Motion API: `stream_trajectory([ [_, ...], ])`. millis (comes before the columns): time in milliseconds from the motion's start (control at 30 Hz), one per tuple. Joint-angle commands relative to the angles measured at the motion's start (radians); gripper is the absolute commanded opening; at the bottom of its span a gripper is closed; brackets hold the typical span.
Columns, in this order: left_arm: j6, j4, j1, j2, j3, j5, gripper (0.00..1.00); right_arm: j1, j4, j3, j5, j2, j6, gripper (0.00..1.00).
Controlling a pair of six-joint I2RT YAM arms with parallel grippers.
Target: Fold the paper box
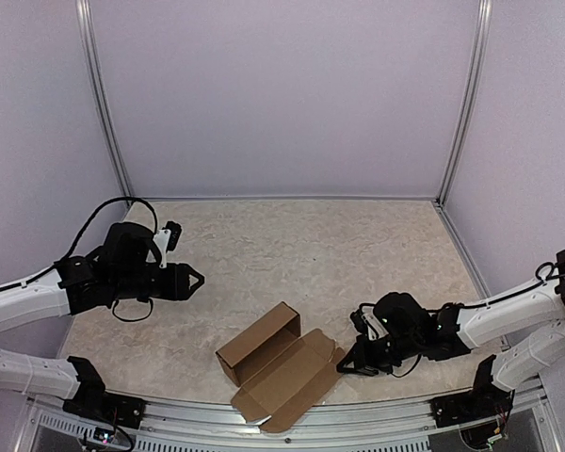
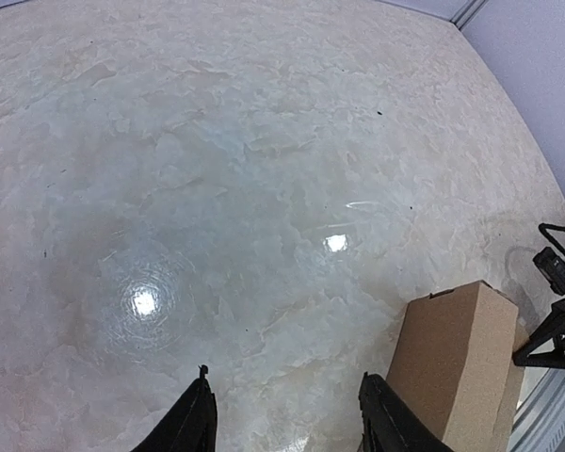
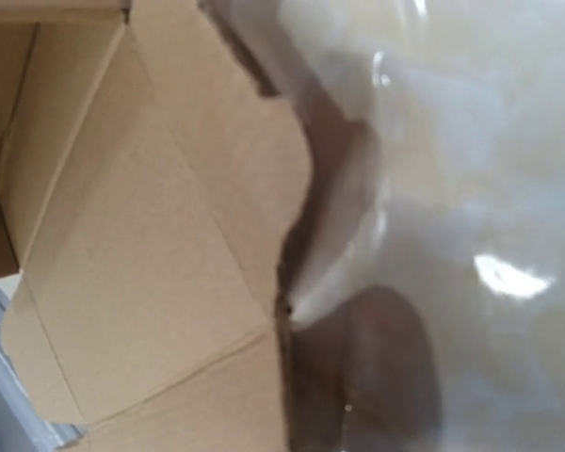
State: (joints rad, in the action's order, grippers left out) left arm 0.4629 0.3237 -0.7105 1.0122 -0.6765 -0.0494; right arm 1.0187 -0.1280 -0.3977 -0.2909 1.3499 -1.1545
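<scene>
The paper box (image 1: 259,341) lies near the front edge: a brown carton lying on its side, with its lid flap (image 1: 287,381) spread flat toward me. My right gripper (image 1: 344,363) is low at the flap's right edge, shut, its tips meeting the cardboard there. In the right wrist view the flap (image 3: 141,235) fills the left half, its edge raised over a dark shadow; the fingers are out of frame. My left gripper (image 1: 193,280) hovers at the left, open and empty, away from the box. Its fingertips (image 2: 196,414) frame bare table, with the carton (image 2: 457,358) to their right.
A metal rail (image 1: 358,414) runs along the near table edge, partly under the flap. White walls with corner posts (image 1: 457,104) enclose the back and sides. The marbled tabletop (image 1: 301,254) lies beyond the box.
</scene>
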Motion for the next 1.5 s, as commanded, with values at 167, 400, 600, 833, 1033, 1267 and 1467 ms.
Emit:
stream_trajectory([
  [167,-0.012,0.031,-0.01,0.028,-0.068,-0.003,0.5,-0.005,0.04,-0.054,0.025,-0.043,0.058,0.0],
  [400,-0.02,0.05,-0.012,0.028,-0.091,-0.013,0.5,-0.006,0.163,-0.124,0.053,-0.104,0.152,0.0],
  [600,-0.023,0.064,-0.018,0.025,-0.109,-0.026,0.5,-0.006,0.275,-0.199,0.08,-0.152,0.248,0.0],
  [833,-0.031,0.082,-0.022,0.025,-0.133,-0.041,0.5,-0.004,0.382,-0.272,0.101,-0.179,0.364,0.0],
  [1033,-0.038,0.095,-0.024,0.029,-0.151,-0.051,0.5,-0.003,0.482,-0.341,0.128,-0.214,0.466,0.0],
  [1267,-0.042,0.102,-0.027,0.038,-0.167,-0.062,0.5,-0.002,0.617,-0.437,0.172,-0.25,0.57,0.0],
  [1467,-0.05,0.114,-0.029,0.039,-0.179,-0.075,0.5,-0.002,0.727,-0.508,0.217,-0.282,0.66,0.0],
])
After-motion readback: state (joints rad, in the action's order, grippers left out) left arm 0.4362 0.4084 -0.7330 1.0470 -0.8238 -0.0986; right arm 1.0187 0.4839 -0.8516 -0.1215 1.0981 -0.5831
